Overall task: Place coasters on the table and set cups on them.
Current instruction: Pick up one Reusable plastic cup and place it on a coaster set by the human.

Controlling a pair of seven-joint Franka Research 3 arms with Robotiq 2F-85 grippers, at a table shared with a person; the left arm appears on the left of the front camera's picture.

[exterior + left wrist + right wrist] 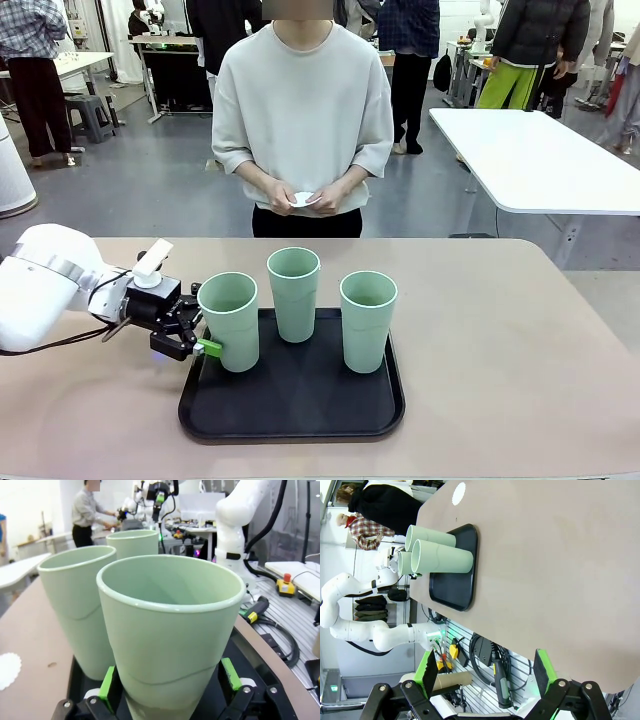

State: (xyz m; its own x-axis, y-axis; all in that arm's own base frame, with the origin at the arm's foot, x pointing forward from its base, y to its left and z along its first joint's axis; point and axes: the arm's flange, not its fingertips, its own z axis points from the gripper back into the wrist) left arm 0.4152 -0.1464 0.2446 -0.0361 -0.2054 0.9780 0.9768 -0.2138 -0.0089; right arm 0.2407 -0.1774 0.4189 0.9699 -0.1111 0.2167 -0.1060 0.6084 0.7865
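Left gripper [207, 343], lower left of frame – jaws wide, straddling leftmost cup [230, 322] low on its upright wall, not yet clamped; right gripper [487, 680] open, empty, well apart.

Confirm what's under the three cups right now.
All three cups stand on the black tray, which rests on the table. One coaster lies apart on the table; none peeks out around any base. Directly beneath the bases is hidden.
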